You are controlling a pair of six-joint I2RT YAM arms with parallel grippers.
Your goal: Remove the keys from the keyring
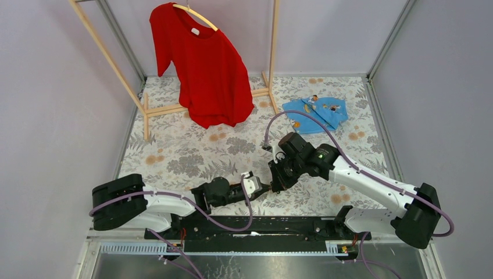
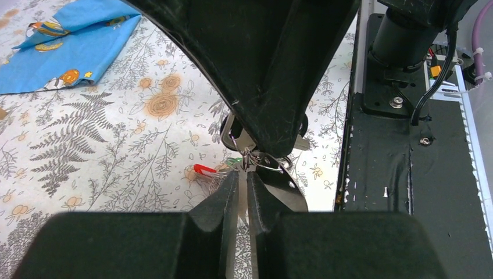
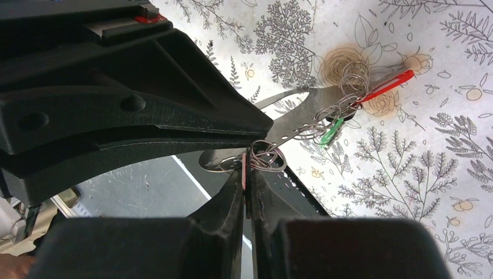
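The keyring [image 3: 296, 125] is a flat silvery band with holes, held in the air between both grippers; it is partly hidden behind my right gripper in the left wrist view [image 2: 288, 189]. Small wire rings hang from it with the red key [image 3: 386, 86] and the green key [image 3: 330, 132], both also in the left wrist view [image 2: 204, 170] [image 2: 234, 161]. My left gripper [image 2: 243, 174] is shut on the band. My right gripper [image 3: 247, 157] is shut on a thin flat piece, black with a pinkish edge, seemingly the black key. The two grippers meet tip to tip [image 1: 270, 186].
A blue cloth [image 1: 317, 111] with small items lies at the back right. A red shirt [image 1: 203, 70] hangs on a wooden rack [image 1: 174, 109] at the back. The black base plate [image 1: 261, 224] runs along the near edge, just under the grippers.
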